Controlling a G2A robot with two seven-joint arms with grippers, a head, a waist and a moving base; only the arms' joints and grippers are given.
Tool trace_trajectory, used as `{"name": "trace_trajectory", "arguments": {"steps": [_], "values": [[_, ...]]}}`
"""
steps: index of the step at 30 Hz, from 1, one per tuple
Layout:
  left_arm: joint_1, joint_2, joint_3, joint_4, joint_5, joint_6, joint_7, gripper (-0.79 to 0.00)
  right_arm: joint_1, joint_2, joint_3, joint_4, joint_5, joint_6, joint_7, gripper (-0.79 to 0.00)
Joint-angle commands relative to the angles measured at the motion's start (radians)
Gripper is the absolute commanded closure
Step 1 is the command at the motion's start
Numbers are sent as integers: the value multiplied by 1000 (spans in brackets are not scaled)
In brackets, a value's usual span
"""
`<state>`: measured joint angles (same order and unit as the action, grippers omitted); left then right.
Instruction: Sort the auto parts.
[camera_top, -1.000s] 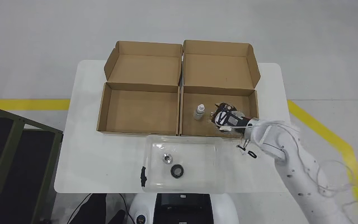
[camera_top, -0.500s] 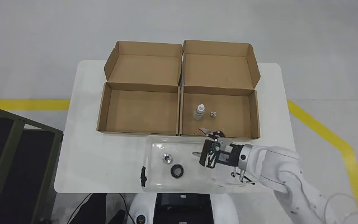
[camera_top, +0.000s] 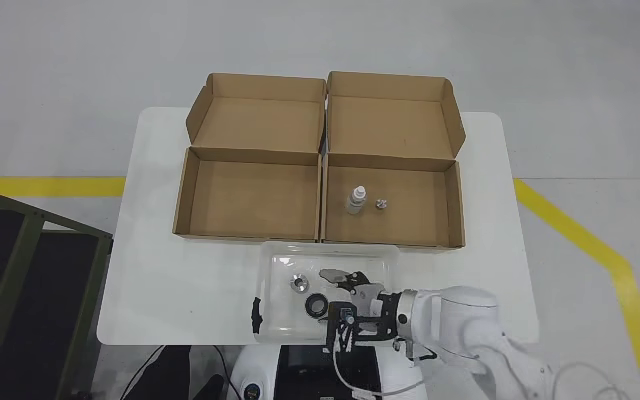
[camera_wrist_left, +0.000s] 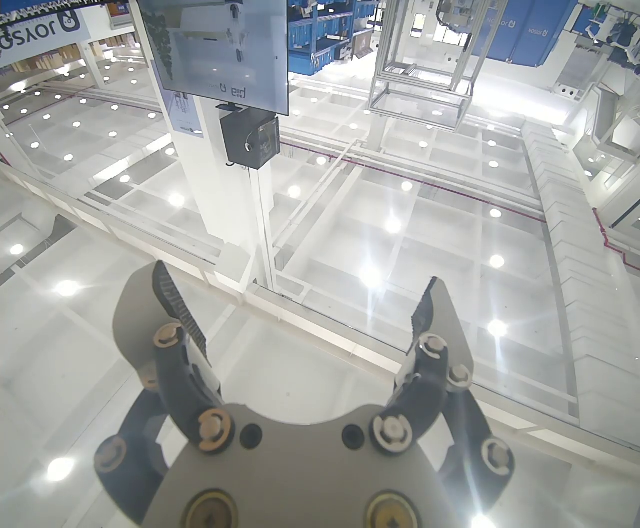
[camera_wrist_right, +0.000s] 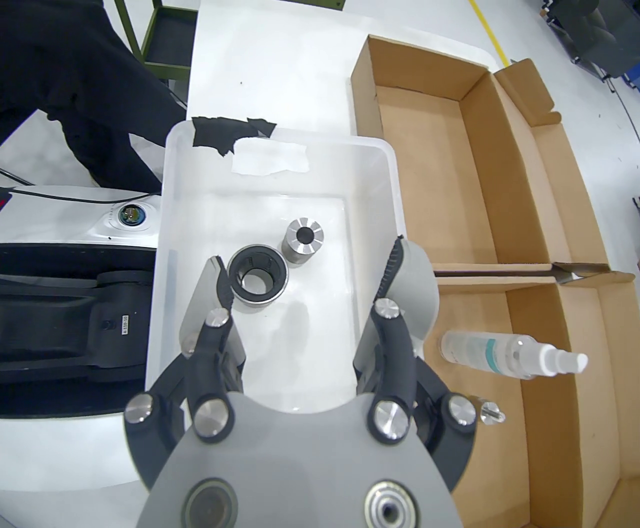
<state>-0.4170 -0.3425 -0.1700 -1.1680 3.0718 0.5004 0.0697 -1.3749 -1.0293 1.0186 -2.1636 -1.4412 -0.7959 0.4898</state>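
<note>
In the white tray (camera_wrist_right: 161, 225) lie a black ring (camera_wrist_right: 258, 274) and slotted silver cylinder (camera_wrist_right: 301, 241); both arms' jaws gape.

Setting: industrial hall, factory-type; smooth grey floor (camera_top: 100, 60) with yellow marking stripe (camera_top: 60, 186); blue storage racks (camera_wrist_left: 330, 35); bare aluminium frame rig (camera_wrist_left: 420, 65); white gridded ceiling with round lamps (camera_wrist_left: 400, 225).

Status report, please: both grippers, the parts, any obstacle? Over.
Right gripper open, over clear bin, one finger by black bearing. Left gripper open, facing ceiling. Bearing and silver sleeve in bin. No obstacle seen.
</note>
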Motion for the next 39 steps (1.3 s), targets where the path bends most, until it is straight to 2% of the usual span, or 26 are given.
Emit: {"name": "trace_trajectory", "arguments": {"steps": [1,15,30,35,37,39], "values": [[0,0,0,0,0,0,0,-785,7,-3,-19,19,-1,3,0,-548],[0,0,0,0,0,0,0,-785,62,-18,-99,143,12,13,16,-610],[0,0,0,0,0,0,0,-785,166,-52,-195,292,61,43,29,-576],[0,0,0,0,0,0,0,-785,185,-60,-213,321,71,50,30,-514],[0,0,0,0,0,0,0,-785,190,-61,-215,327,73,50,32,-397],[0,0,0,0,0,0,0,-785,192,-61,-214,329,76,50,34,-382]]}}
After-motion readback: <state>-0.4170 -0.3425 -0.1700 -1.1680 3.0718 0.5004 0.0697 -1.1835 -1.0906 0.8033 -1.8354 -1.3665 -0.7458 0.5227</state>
